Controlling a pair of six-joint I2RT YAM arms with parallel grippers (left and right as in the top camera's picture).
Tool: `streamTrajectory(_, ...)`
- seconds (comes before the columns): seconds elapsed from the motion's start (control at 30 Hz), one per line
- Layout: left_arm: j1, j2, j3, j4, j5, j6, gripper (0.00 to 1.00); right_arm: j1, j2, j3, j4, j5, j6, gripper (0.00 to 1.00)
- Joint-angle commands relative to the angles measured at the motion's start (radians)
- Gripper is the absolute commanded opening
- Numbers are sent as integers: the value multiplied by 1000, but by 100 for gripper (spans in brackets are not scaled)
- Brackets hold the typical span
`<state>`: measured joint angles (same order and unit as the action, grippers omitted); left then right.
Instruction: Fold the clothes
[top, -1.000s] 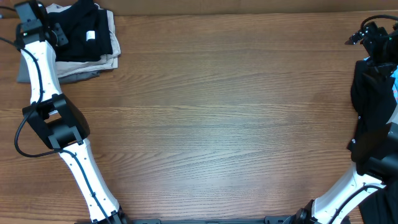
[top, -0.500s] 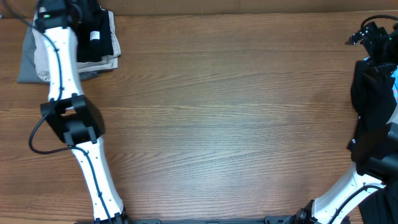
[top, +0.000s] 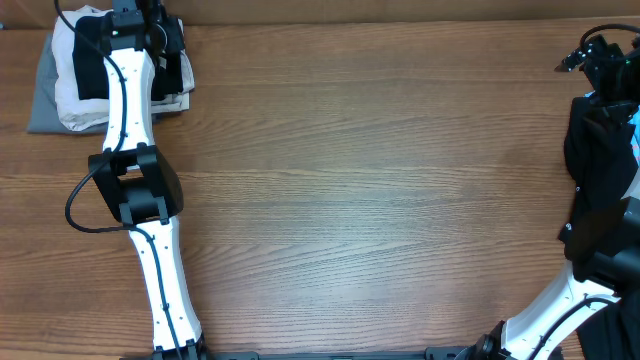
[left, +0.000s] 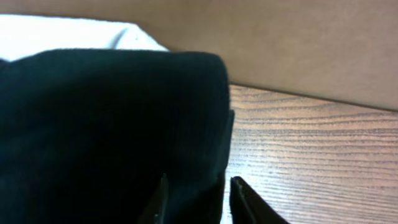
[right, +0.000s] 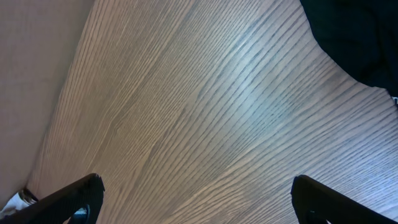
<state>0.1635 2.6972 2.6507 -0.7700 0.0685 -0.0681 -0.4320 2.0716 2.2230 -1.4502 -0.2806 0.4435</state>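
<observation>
At the table's far left corner sits a folded stack of clothes: a grey piece (top: 38, 105) at the bottom, a cream one (top: 70, 95) above it, and a black T-shirt (top: 90, 45) on top. My left gripper (top: 150, 25) hangs over the stack's right side. In the left wrist view its jaws (left: 199, 183) stand apart around the rounded folded edge of the black T-shirt (left: 112, 124). A sliver of table shows beside the right fingertip (left: 239, 186). My right gripper (right: 199, 186) is wide open over bare wood, holding nothing.
A heap of dark garments (top: 600, 150) lies at the right edge under my right arm; its edge (right: 354, 37) shows in the right wrist view. A tan wall (left: 280, 43) rises just behind the stack. Wooden tabletop (top: 370, 180) spans the middle.
My left arm has swung rightward across the stack and now covers the shirt's white tag. Its jaws have parted. The right arm has not moved.
</observation>
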Motion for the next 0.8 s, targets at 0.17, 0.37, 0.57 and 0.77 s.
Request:
streamTrajectory(0.17, 4, -81, 150, -62, 197, 9, 33, -1, -6, 7, 4, 2, -10, 100)
streamTrajectory(0.37, -1, -231, 301, -215, 300, 8, 54, -1, -7, 7, 5, 2, -10, 100)
streamTrajectory(0.57, 0, -420, 337, -418, 299, 8, 100, -1, -7, 7, 4, 2, -10, 100)
streamTrajectory(0.77, 0, -578, 337, -586, 299, 8, 100, -1, -6, 7, 5, -2, 2, 100)
